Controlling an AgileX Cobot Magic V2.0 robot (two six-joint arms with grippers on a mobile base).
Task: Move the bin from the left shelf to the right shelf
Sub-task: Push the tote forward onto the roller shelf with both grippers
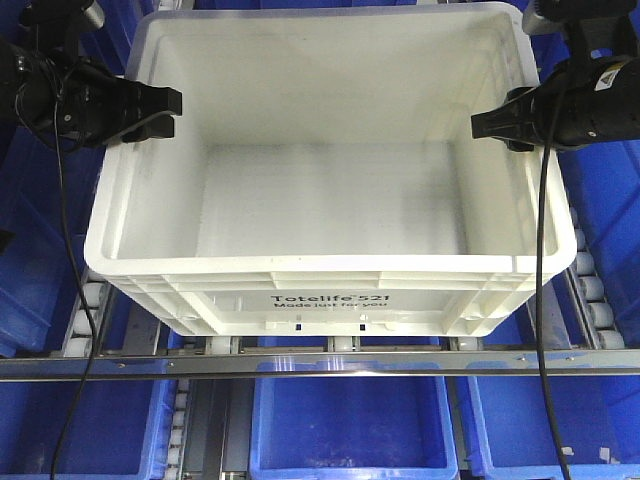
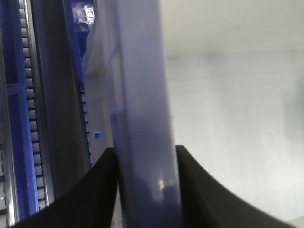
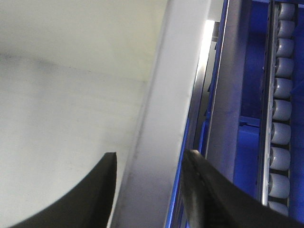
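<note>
I've got the left end effector point(image 1: 150, 112) straddling the bin point(image 1: 330, 180) at its left rim, fingers nearly shut on the wall; right end effector point(image 1: 497, 125) likewise pinched on the right rim. Both grips look set. Step: lift & carry. Next I need both arms up together, level, then across to the right shelf. Bin sits on the roller rack point(image 1: 592, 300); blue bins point(image 1: 350, 420) below it & on both sides.

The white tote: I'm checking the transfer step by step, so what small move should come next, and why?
Probably a short, level lift with both arms. The left gripper and right gripper each straddle a side rim of the white tote, fingers on either side of the wall. It appears to sit on the roller rails, so raising it a little should free it before moving sideways.
</note>
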